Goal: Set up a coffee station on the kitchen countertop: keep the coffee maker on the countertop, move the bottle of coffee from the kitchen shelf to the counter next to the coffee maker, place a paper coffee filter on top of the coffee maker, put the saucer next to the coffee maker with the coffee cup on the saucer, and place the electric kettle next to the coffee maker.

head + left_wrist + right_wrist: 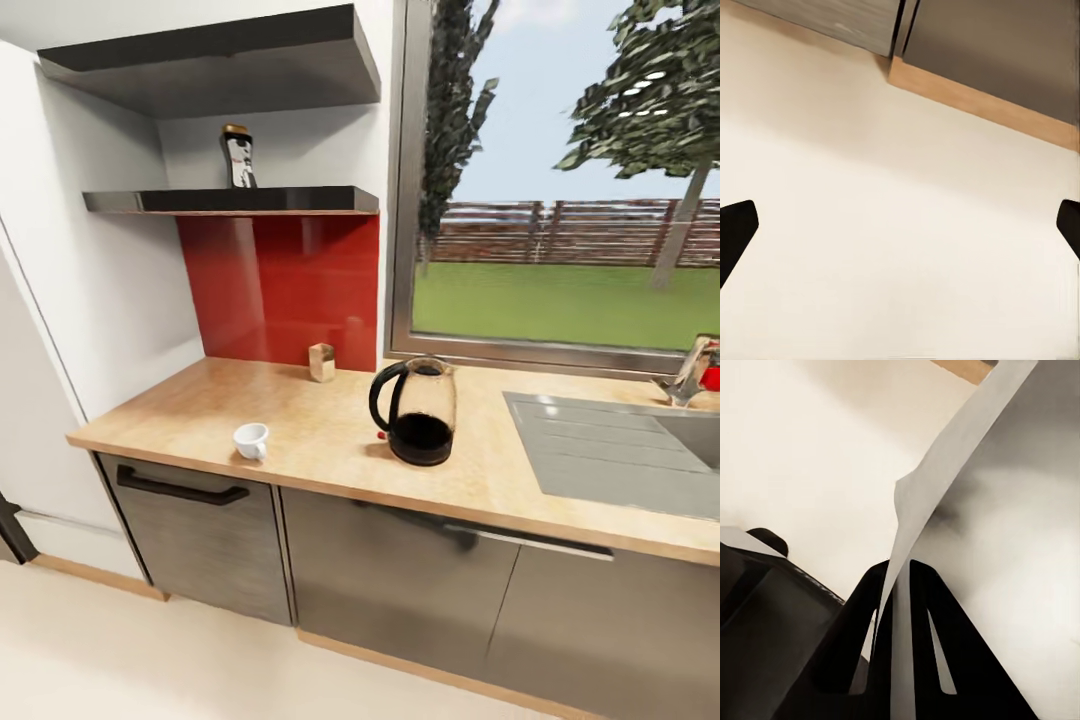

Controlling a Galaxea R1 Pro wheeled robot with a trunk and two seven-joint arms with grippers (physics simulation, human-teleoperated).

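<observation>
Currently my right gripper (pixel 894 607) is clamped on the saucer — its pale rim is pinched between the two dark fingers and rises away from them. My left gripper (pixel 900 225) holds nothing; its fingertips stand wide apart at the edges of the left wrist view, over pale floor (pixel 870 225) near the cabinet plinth (pixel 982 105).

Risk, nearest first. The saucer is rigid and held by one edge, so I judge it may slip out of the pinch during a fast swing. It may also snag on the countertop lip if I raise it too close to the cabinets.

On the kitchen countertop (pixel 300 440), the coffee cup (pixel 251 440) stands close to the front edge — a careless pass could knock it to the floor. The electric kettle (pixel 417 411) stands further in, well apart from the cup, between it and the steel sink (pixel 620 450); an arm sweeping across could tip it. A small wooden block (pixel 321 362) sits by the red backsplash (pixel 280 290).

Furthest, the bottle of coffee (pixel 237 157) stands on the kitchen shelf (pixel 235 200), a high reach.

Count: one saucer, one cup, one kettle, one bottle, one block, two shelves.
</observation>
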